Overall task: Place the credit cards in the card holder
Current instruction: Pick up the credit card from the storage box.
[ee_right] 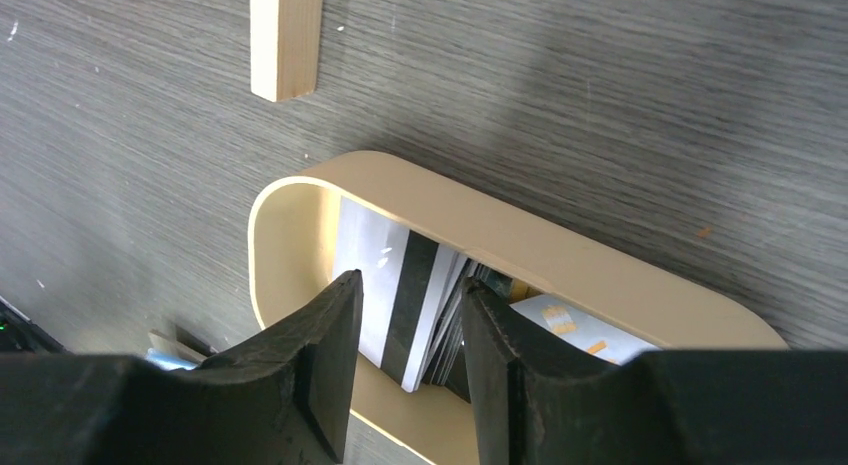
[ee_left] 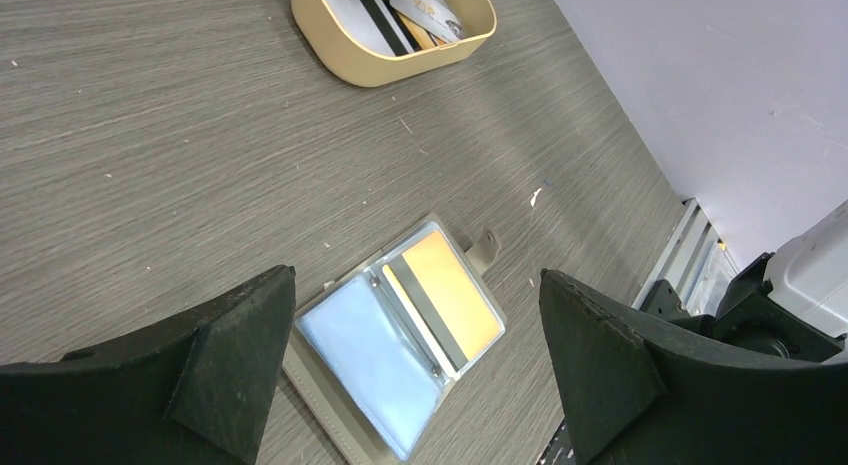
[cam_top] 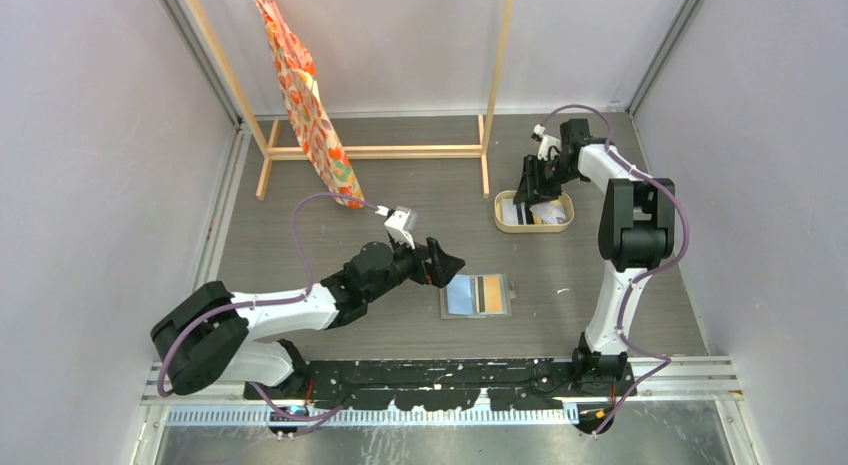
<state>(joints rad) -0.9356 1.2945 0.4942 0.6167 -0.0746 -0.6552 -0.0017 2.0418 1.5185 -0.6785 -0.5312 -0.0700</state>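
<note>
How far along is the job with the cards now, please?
Done: one light blue card and one orange card with a dark stripe sit in the open grey card holder. In hand: the right pincer straddles cards in the oval beige tray; grip unclear. To do: several cards there.

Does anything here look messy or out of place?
Only the beige tray: the credit cards inside lean in a jumbled heap at odd angles, not stacked flat. The card holder lies flat and open with one light blue card and one orange card tucked in.
</note>
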